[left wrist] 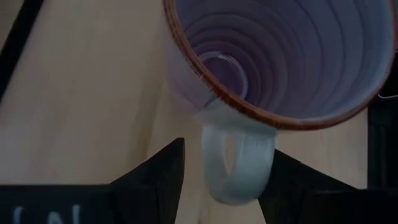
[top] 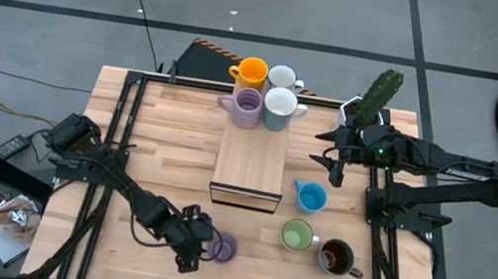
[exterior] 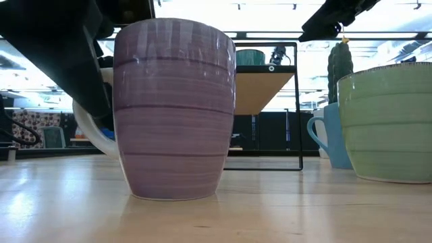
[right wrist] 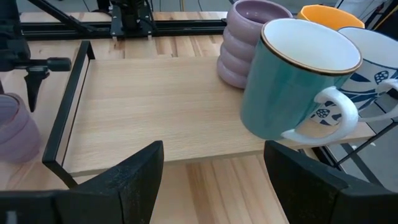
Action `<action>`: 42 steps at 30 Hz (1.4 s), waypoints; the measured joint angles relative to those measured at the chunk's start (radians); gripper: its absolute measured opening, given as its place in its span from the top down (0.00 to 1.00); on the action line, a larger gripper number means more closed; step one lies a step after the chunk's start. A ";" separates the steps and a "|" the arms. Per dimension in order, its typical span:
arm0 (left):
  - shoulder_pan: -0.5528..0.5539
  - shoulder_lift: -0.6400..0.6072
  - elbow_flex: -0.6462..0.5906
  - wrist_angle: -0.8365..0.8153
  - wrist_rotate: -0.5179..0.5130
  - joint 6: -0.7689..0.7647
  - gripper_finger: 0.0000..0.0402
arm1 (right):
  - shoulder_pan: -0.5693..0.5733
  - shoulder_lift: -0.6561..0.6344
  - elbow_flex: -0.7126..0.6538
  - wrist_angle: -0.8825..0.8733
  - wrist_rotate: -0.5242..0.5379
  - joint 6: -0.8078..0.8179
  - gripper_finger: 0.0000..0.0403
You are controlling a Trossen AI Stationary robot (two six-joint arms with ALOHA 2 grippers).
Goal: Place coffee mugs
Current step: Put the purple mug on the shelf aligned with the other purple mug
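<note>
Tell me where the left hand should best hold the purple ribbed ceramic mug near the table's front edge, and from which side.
Probably by its pale handle. The purple ribbed ceramic mug stands upright on the wooden table, and its loop faces the left hand, whose open fingers sit on either side of it. Coming steeply down from that side and closing across the loop looks simplest; the round body seems too wide for them.

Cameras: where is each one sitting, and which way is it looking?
High view: above, looking straight down at the wooden table; shows both arms.
Low view: at tabletop height, facing the purple mug; dark arm parts at top.
Left wrist view: on the left arm, looking into that mug; the left gripper straddles its handle.
Right wrist view: on the right arm, facing the teal mug on the raised shelf; the right gripper is open.
All four show the purple mug.
</note>
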 joint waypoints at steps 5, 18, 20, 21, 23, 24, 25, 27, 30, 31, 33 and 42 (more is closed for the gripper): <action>0.002 0.000 0.000 0.000 -0.019 0.028 0.56 | 0.000 0.000 0.000 0.000 0.000 0.000 0.30; 0.002 0.000 0.000 0.000 -0.022 0.048 0.78 | 0.000 0.000 0.000 0.000 0.000 0.003 0.30; 0.002 0.000 0.000 -0.001 -0.021 0.054 0.82 | 0.000 0.001 0.000 0.000 -0.006 0.010 0.30; 0.002 0.000 0.000 -0.002 -0.019 0.066 0.84 | 0.000 0.000 0.000 0.000 -0.009 0.016 0.30; 0.002 0.000 0.000 -0.003 -0.013 0.089 0.86 | 0.000 0.000 0.000 0.000 -0.019 0.020 0.30; 0.002 0.000 0.000 -0.003 -0.011 0.100 0.86 | 0.000 0.000 0.000 0.000 -0.024 0.022 0.30; 0.002 0.000 0.000 -0.003 -0.011 0.106 0.86 | 0.000 0.000 0.000 0.000 -0.025 0.024 0.30; 0.002 -0.001 0.000 -0.003 -0.010 0.118 0.86 | 0.000 0.001 0.000 0.000 -0.025 0.025 0.30; 0.002 -0.001 0.000 -0.004 -0.002 0.143 0.86 | 0.000 0.001 0.000 0.000 -0.025 0.026 0.30; 0.002 -0.001 0.000 -0.006 0.002 0.152 0.86 | 0.000 0.001 0.000 0.000 -0.025 0.026 0.30; 0.002 -0.001 0.000 -0.011 0.012 0.171 0.86 | 0.000 0.001 0.000 0.000 -0.025 0.026 0.30; 0.005 -0.004 0.000 -0.047 0.019 0.241 0.86 | 0.000 0.001 0.000 0.000 -0.025 0.026 0.30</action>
